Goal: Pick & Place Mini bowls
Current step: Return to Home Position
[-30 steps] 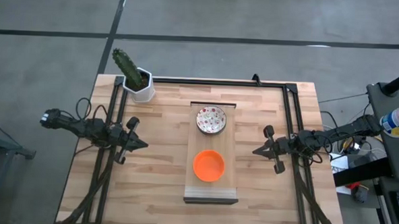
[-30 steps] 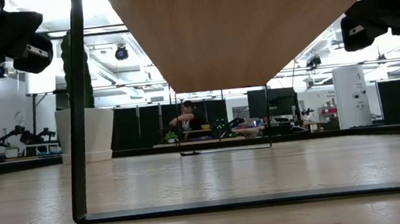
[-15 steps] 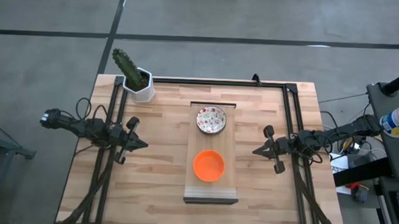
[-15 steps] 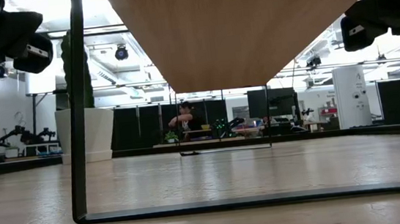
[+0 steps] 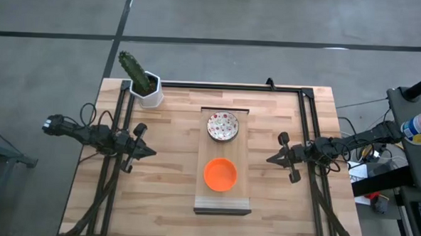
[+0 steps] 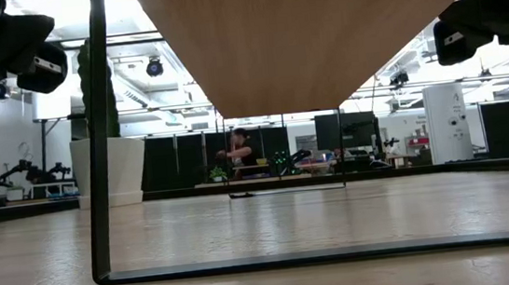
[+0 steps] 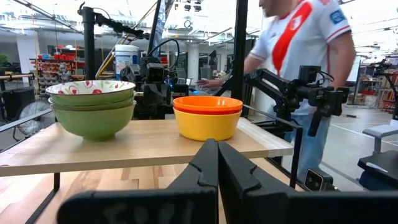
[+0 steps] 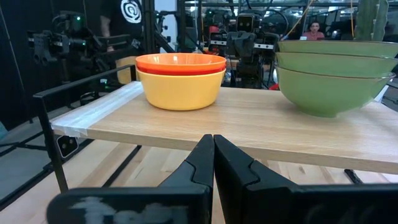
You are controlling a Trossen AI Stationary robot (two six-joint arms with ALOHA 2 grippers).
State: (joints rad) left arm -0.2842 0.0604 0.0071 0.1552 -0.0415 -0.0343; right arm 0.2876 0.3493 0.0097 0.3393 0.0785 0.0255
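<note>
Two stacks of mini bowls stand upright, mouths up, on the raised wooden shelf at the middle of the table. Being round, the bowls have no long axis of their own. The pair lines up along the shelf's length, which runs across the table between the two arms. The speckled stack sits at the end nearer the cactus pot. It is three nested bowls, white with coloured flecks when seen from above and green on the outside in the wrist views. The orange-topped stack sits at the shelf's other end, apart from the first. A yellow bowl is at the bottom, a thin red rim shows above it, and the orange bowl is on top. The left gripper and the right gripper face each other across the shelf, each arm stretched low and level over its side of the table, well clear of the bowls. Both grippers have their fingers pressed together and grip nothing. Beyond the table, in the left wrist view, a person in a white jersey with a red sash stands behind the right arm.
</note>
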